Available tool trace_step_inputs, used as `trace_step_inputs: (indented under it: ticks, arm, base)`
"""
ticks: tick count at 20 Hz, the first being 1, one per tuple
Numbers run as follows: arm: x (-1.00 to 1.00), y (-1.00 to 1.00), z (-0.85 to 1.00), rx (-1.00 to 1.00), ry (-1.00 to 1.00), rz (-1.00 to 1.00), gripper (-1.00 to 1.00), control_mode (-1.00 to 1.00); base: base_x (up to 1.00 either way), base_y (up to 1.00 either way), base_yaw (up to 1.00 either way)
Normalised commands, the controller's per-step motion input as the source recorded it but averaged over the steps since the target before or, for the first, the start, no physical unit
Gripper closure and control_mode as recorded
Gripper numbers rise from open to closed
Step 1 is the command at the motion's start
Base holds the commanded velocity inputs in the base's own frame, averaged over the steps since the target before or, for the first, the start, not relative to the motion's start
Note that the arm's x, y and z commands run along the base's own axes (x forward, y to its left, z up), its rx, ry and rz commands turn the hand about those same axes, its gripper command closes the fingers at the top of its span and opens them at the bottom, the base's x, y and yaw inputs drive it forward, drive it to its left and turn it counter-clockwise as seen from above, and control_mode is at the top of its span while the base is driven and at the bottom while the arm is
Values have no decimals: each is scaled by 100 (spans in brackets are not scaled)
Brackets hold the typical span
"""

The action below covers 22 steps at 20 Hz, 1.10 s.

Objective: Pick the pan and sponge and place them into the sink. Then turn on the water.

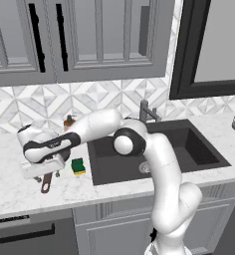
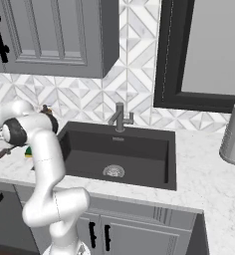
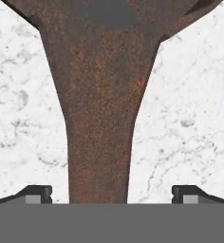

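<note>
We see the gripper (image 3: 112, 194) low over the marble counter (image 1: 20, 194), left of the sink (image 1: 154, 149). Its fingers (image 3: 38, 193) stand spread, one on each side of the pan's (image 3: 99, 71) brown handle and clear of it. The handle's loop end (image 1: 45, 187) pokes out below the hand. The sponge (image 1: 78, 166) lies on the counter between pan and sink, near the basin's left rim. The faucet (image 2: 119, 117) stands behind the basin.
</note>
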Motion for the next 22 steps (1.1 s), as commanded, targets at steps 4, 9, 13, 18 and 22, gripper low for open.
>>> trace_step_inputs:
  ticks: [4, 9, 13, 18, 22]
  arm:
    - [0, -7, -51, 0, -20, 0, -100, -100]
    - [-6, -22, -66, 2, -21, 0, -100, -100]
    - [-42, -76, -86, 18, -22, 0, -100, -100]
    - [-40, -77, -93, 23, -15, 0, 100, -100]
    - [-9, -45, -86, 16, -3, 0, 100, -100]
  base:
    - [0, 0, 0]
    - [0, 0, 0]
    - [0, 0, 0]
    - [0, 0, 0]
    - [0, 0, 0]
